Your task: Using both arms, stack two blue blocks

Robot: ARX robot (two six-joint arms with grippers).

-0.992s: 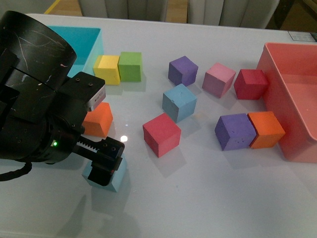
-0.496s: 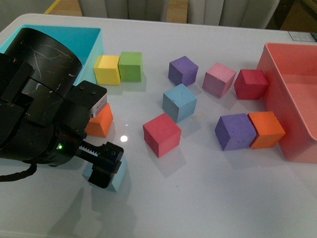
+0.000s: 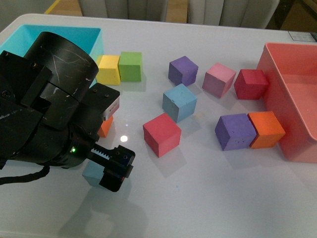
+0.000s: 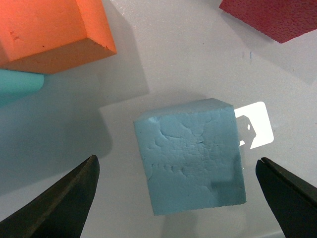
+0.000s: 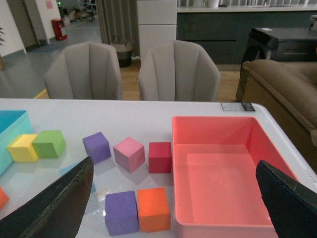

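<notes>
Orange cube point(image 4: 44, 29) close beside blue block point(image 4: 190, 156) between spread left jaws.

Black left hand point(image 4: 176, 161); between its fingers point(image 4: 64, 198) a pale-blue block point(image 4: 190, 158) (creased, pitted); nearby an orange block point(image 4: 49, 29), white surface point(image 4: 173, 59).

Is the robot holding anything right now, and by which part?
Nothing is held. The left hand is open around a blue block without touching its sides; the right hand is open and empty.

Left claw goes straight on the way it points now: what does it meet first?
The light-blue block, between the open fingers of the left claw; they would probably straddle it and touch the table next. Depth unclear.
</notes>
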